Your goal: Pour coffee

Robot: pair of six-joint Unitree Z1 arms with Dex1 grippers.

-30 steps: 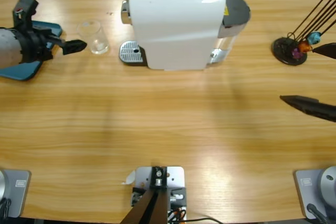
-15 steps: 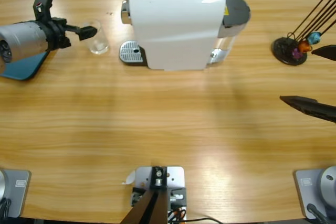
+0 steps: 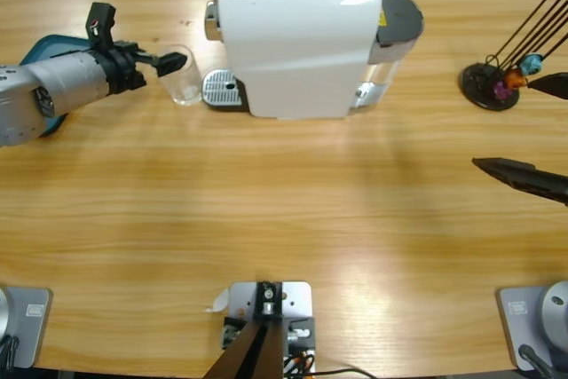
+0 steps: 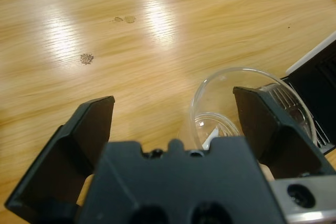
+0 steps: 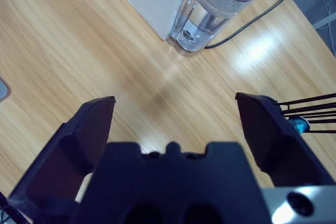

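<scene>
The left gripper stands with its jaws spread wide and holds nothing, though one jaw looks to be pressed against the rim of the clear glass cup, which sits off to one side of the gap rather than squarely between the jaws. In the high view the cup stands upright on the wooden table just beyond the jaw tips, just beside the perforated drip tray of the white coffee machine. The step in hand is most likely setting the cup under the spout, which is not plainly visible. To do it well, the gripper should either centre the cup between both jaws and close gently on its wall below the rim, or, if it is nudging, push low and slowly, since thin clear plastic or glass pushed at the rim is apt to tip or skid. The tray edge ahead may catch the cup's base, so a light lift over that lip would be safer than a slide. The right gripper hangs well clear, jaws wide apart and empty, above bare table near the machine's water tank and the capsule stand; it need not move.
</scene>
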